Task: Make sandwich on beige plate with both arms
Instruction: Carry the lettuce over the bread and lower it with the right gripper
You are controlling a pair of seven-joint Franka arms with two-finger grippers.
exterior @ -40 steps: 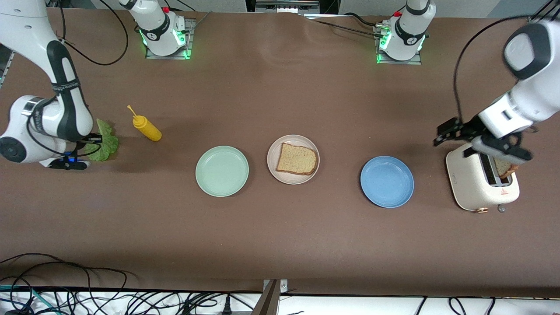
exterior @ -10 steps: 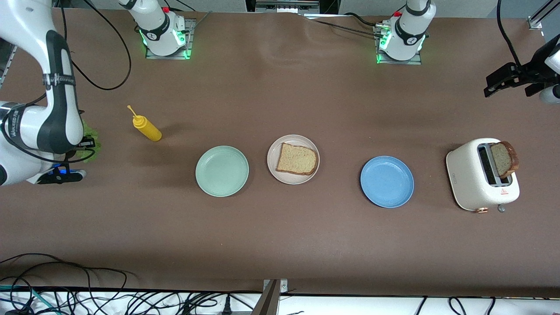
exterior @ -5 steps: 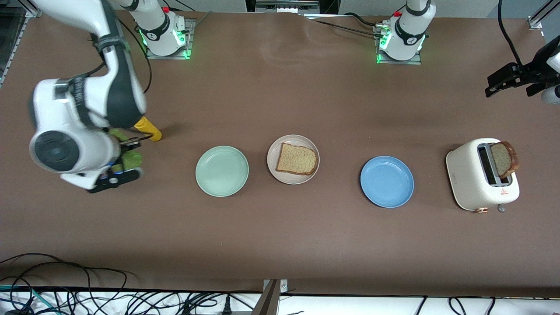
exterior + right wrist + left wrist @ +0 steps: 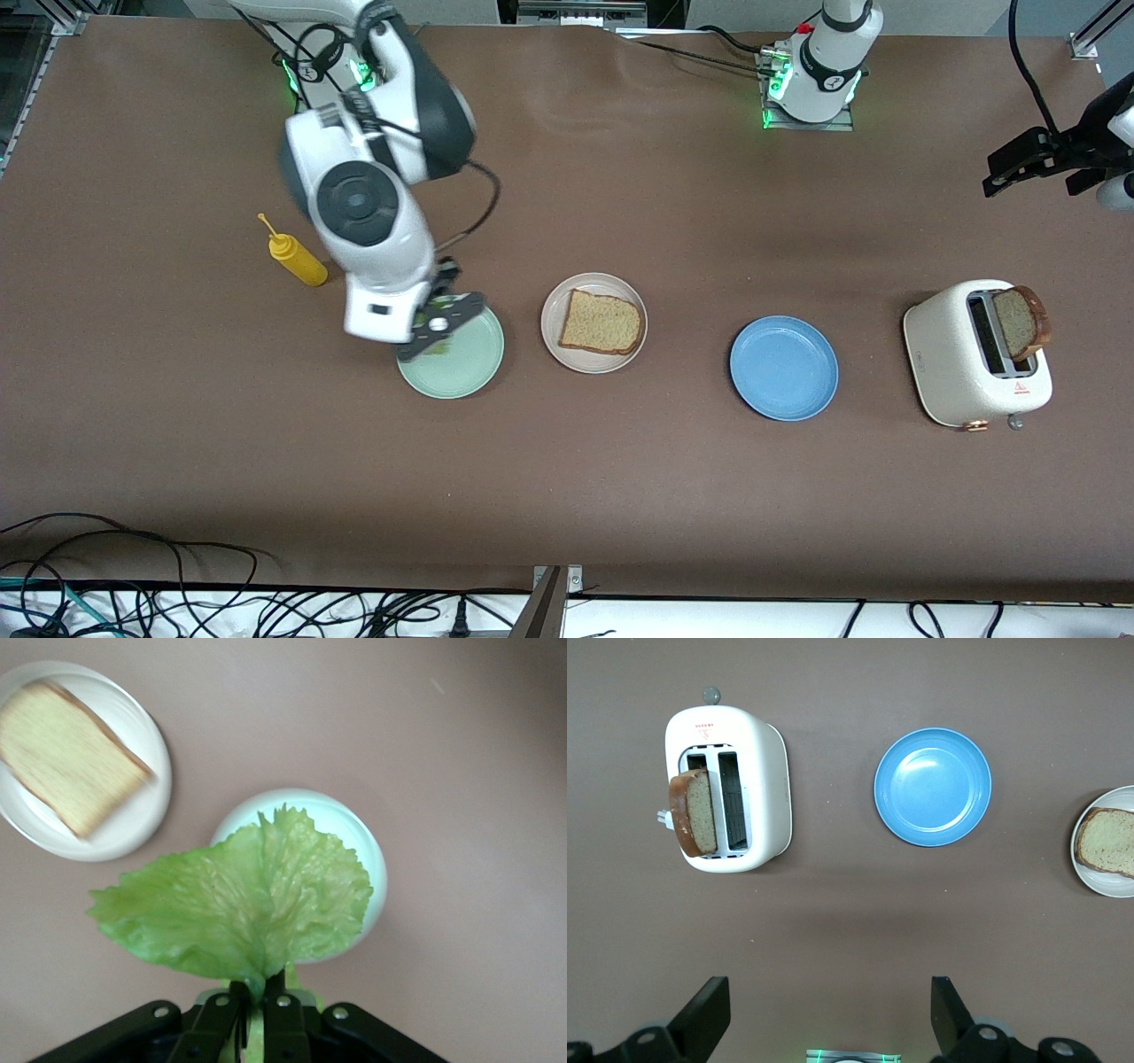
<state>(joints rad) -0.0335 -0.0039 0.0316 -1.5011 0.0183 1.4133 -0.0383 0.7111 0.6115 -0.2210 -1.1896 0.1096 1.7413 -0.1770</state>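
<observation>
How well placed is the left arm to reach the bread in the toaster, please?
Probably well: the left gripper hangs open above the table at its own end, the toaster sits nearby, and the bread sticks up out of a slot with nothing covering it.

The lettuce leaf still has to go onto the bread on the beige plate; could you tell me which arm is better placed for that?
Right. The right gripper is shut on the lettuce leaf over the mint green plate, beside the beige plate. The left gripper waits open near the table's edge.
</observation>
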